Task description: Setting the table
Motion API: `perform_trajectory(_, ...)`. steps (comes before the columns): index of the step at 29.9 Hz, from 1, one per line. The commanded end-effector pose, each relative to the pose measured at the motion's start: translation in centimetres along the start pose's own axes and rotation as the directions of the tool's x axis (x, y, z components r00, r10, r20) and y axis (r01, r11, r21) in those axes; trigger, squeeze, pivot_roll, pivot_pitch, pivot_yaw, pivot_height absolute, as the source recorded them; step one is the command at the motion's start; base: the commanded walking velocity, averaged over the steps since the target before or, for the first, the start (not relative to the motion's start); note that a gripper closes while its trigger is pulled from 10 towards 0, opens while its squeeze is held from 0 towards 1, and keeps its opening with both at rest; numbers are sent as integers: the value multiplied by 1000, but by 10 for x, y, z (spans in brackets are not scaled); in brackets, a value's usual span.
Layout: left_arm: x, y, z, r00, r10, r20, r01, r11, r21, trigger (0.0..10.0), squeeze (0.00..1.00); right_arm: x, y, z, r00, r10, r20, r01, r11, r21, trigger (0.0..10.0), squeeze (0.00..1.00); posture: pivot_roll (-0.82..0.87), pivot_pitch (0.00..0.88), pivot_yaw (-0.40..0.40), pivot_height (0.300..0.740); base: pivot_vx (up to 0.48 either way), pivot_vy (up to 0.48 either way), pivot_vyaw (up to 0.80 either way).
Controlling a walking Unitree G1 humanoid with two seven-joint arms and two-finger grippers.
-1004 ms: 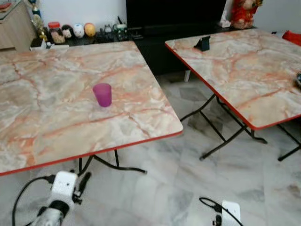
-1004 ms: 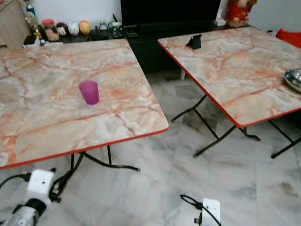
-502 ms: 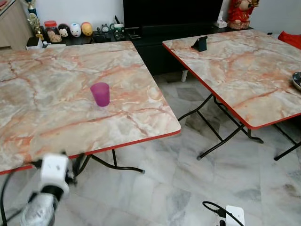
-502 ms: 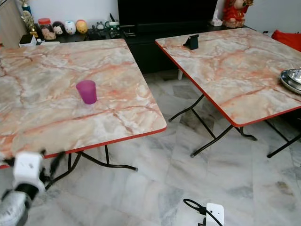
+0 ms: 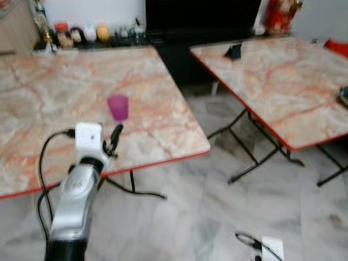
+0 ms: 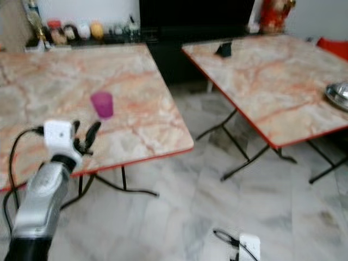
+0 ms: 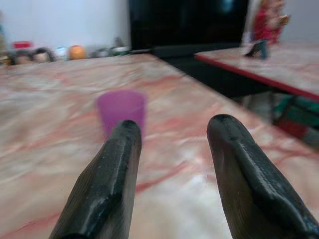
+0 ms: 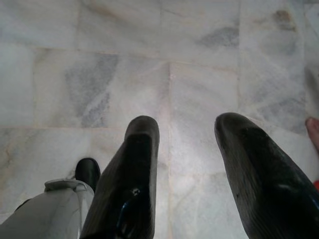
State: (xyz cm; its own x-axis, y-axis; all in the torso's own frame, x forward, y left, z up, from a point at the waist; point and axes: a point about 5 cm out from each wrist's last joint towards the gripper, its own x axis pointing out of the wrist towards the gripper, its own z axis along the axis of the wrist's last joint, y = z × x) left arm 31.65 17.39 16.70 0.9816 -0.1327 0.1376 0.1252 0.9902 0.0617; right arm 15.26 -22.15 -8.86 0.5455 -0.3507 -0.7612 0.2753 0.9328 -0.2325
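Observation:
A purple cup point(image 5: 118, 107) stands upright near the middle of the marble-patterned table point(image 5: 43, 87) on the left. My left gripper point(image 5: 112, 137) is raised over that table's front part, a short way in front of the cup and pointing at it. In the left wrist view the cup point(image 7: 121, 108) stands just beyond the two black fingers, nearer one of them, and the left gripper point(image 7: 174, 127) is open with nothing in it. My right gripper point(image 8: 187, 129) hangs low over the floor, open and empty.
A second marble table point(image 5: 283, 81) stands to the right, with a gap of tiled floor point(image 5: 206, 206) between the two. It bears a black stand point(image 5: 234, 50) at the back and a metal dish point(image 6: 340, 92) at its right edge. A dark TV cabinet point(image 5: 201, 22) with ornaments lines the wall.
My left arm has risen from below the table's front edge to above the tabletop, its gripper now pointing at the purple cup. The cup has not moved.

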Motion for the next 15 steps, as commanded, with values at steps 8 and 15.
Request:
perform_trajectory(8,11,-9,-3,1000,-27,-2,27,999,-27,10000,0,0,-4,-2,1000,-14,-14,14,1000,28,10000,0,128,0,-58,728,0,0,-165)
perform_trajectory(15,9,-8,-2,1000,-22,8,22,1000,-11,10000,0,0,-3,-1,1000,-8,-2,8,1000,10,10000,0,129,0,-59,728,0,0,-300)
